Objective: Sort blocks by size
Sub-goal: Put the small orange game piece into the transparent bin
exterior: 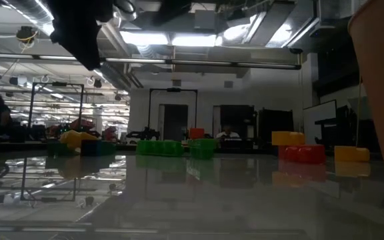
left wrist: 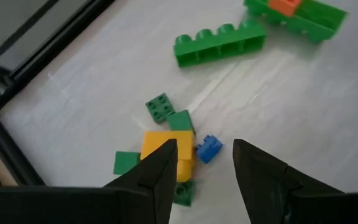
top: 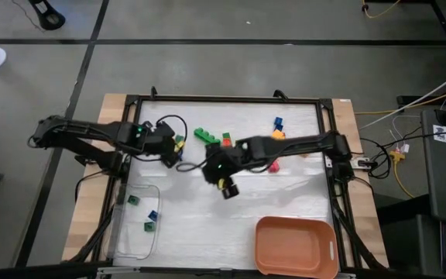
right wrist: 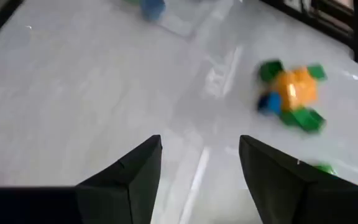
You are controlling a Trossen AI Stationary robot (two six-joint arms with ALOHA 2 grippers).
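The left gripper [left wrist: 201,165] hangs with fingers parted and empty above a small cluster of blocks [left wrist: 169,149] near the table's [top: 285,198] left edge. The right gripper [right wrist: 201,168], also spread and empty, hovers at mid-table. Longer green bricks [top: 206,136] lie beyond.

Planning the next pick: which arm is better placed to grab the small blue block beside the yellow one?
Probably the left. The left gripper hangs open well above the small blue block beside the yellow block. The right gripper, open and empty, sits farther toward the table's middle.
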